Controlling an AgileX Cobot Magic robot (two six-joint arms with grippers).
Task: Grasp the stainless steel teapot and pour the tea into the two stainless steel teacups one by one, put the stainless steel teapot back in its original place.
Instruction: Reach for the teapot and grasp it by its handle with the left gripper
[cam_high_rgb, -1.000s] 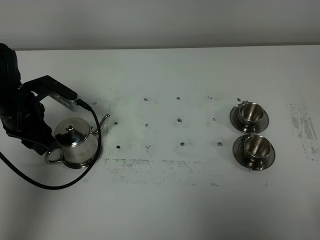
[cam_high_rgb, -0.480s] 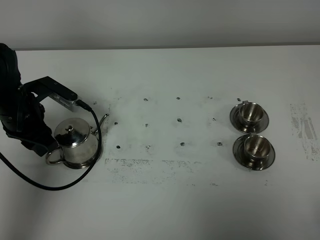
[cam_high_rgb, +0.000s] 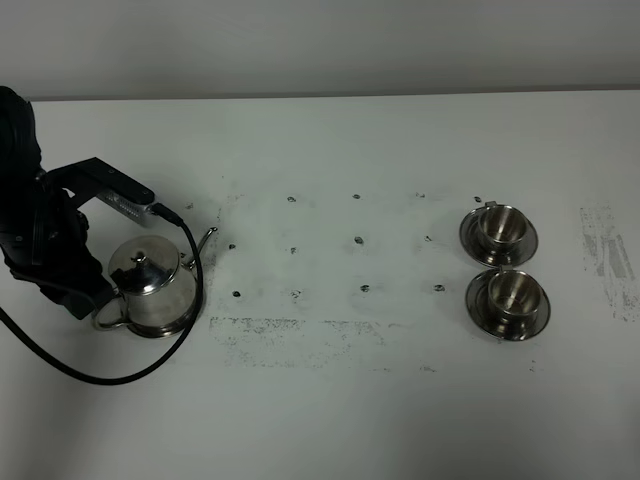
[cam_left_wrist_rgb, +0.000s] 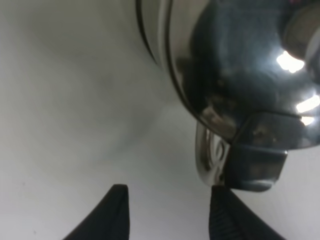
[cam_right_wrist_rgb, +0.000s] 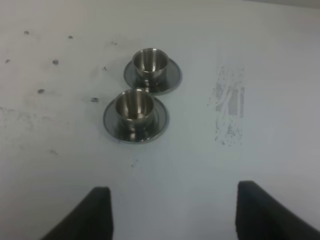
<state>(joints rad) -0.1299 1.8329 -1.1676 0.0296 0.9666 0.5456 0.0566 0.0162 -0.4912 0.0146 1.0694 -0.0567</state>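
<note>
The stainless steel teapot (cam_high_rgb: 152, 290) stands upright on the table's left side, with its spout toward the middle. Its loop handle (cam_high_rgb: 105, 317) faces my left arm. In the left wrist view the pot's body (cam_left_wrist_rgb: 240, 65) fills the upper right of the frame and the handle (cam_left_wrist_rgb: 210, 157) sits just beyond one fingertip. My left gripper (cam_left_wrist_rgb: 167, 217) is open, with only bare table between its fingers. The two stainless steel teacups (cam_high_rgb: 500, 227) (cam_high_rgb: 511, 291) sit on saucers at the right. My right gripper (cam_right_wrist_rgb: 175, 220) hangs open well short of the nearer cup (cam_right_wrist_rgb: 133, 106). No tea shows.
A black cable (cam_high_rgb: 70, 368) loops over the white table (cam_high_rgb: 340, 400) from my left arm (cam_high_rgb: 40, 240) around the front of the teapot. Dark scuff marks and small dots dot the middle of the table.
My left arm has barely moved and is still beside the teapot. The teapot and both cups have stayed in place.
</note>
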